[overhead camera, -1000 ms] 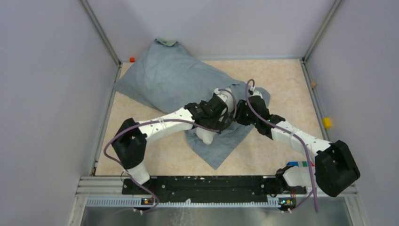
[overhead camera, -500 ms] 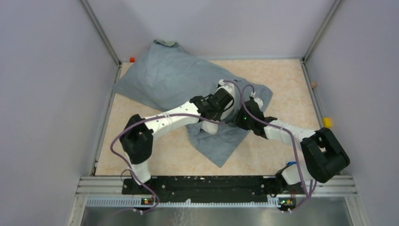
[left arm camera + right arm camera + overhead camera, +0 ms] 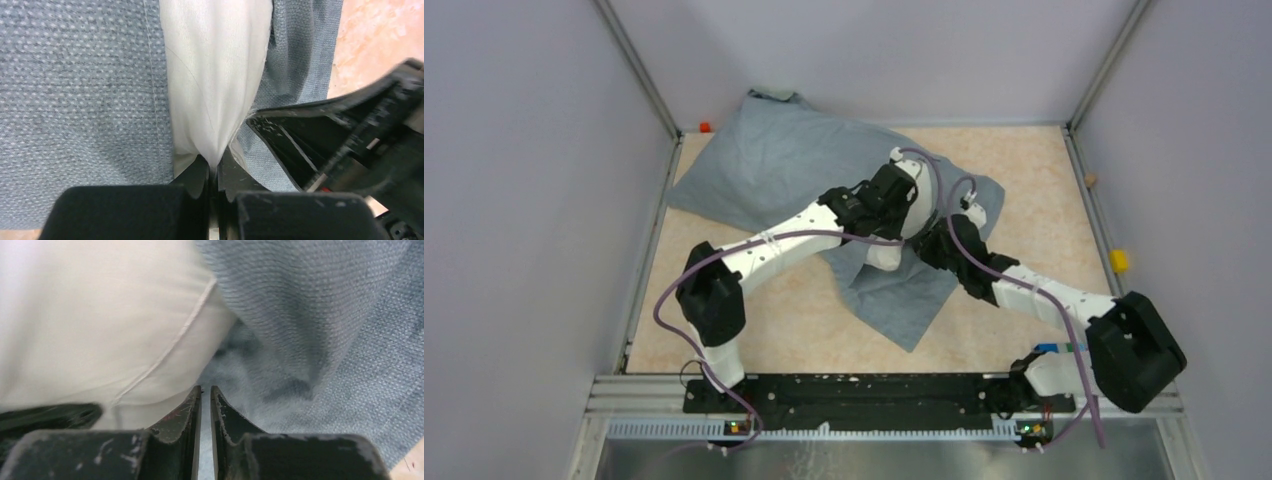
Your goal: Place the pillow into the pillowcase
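The grey-blue pillowcase (image 3: 774, 170) lies wrinkled from the back left corner to the table's middle. Most of the white pillow is inside it, with one white end (image 3: 886, 255) poking out at the opening. My left gripper (image 3: 909, 222) is shut on a pinch of that white pillow fabric (image 3: 215, 75), with pillowcase cloth (image 3: 80, 100) on both sides. Close to its right, my right gripper (image 3: 936, 240) has its jaws nearly together on the pillowcase (image 3: 325, 315), beside the pillow's seamed edge (image 3: 90, 325). Both grippers show in the wrist views, the left (image 3: 215, 167) and the right (image 3: 205, 390).
Grey walls with metal posts box in the table on three sides. A small red block (image 3: 705, 127) sits in the back left corner. A yellow block (image 3: 1118, 261) and a tan bit (image 3: 1090, 180) lie along the right edge.
My left gripper has shut on the pillow's end and moved it toward the back. My right gripper's jaws have narrowed on the cloth.
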Robot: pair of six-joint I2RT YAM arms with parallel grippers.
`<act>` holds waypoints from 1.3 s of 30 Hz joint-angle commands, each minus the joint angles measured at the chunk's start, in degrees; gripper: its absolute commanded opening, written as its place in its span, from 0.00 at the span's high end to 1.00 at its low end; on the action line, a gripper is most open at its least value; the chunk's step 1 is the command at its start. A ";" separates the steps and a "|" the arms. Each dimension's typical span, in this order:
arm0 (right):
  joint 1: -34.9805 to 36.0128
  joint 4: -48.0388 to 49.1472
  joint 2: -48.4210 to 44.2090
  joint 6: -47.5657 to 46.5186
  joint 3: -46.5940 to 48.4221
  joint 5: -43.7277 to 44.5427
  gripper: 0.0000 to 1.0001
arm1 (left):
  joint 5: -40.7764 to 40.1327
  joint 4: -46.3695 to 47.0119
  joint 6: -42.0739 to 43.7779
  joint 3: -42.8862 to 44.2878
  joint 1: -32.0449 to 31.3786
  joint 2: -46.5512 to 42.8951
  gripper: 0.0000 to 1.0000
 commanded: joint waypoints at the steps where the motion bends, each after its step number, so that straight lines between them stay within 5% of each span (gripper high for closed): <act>1: -2.02 6.60 6.37 4.46 -1.09 1.38 0.91 | 4.73 5.93 -2.16 4.00 0.84 -0.93 1.00; 6: -5.42 9.70 10.99 4.65 1.02 2.04 0.90 | 6.34 6.20 -2.90 4.97 1.17 -1.02 1.00; 14: -7.15 6.57 16.64 4.15 5.89 6.66 0.61 | 7.63 6.59 -3.37 5.35 1.17 -1.00 1.00; 25: -9.61 26.17 20.25 -2.07 1.16 4.80 0.47 | 11.60 7.22 -3.14 5.17 1.17 -2.80 1.00; 29: -9.59 20.81 25.12 -1.92 7.48 5.36 0.52 | 13.65 7.02 -3.37 5.35 1.17 -3.42 1.00; 32: -9.55 20.02 27.04 -1.93 8.84 6.92 0.65 | 13.73 6.82 -3.37 5.50 1.17 -4.10 1.00; 35: -9.57 16.18 27.39 -2.34 10.84 7.94 1.00 | 13.53 6.73 -3.30 5.59 1.25 -4.32 1.00; 39: -9.45 12.00 23.31 -4.65 9.42 8.05 1.00 | 13.87 7.82 -3.81 5.66 1.89 -3.75 1.00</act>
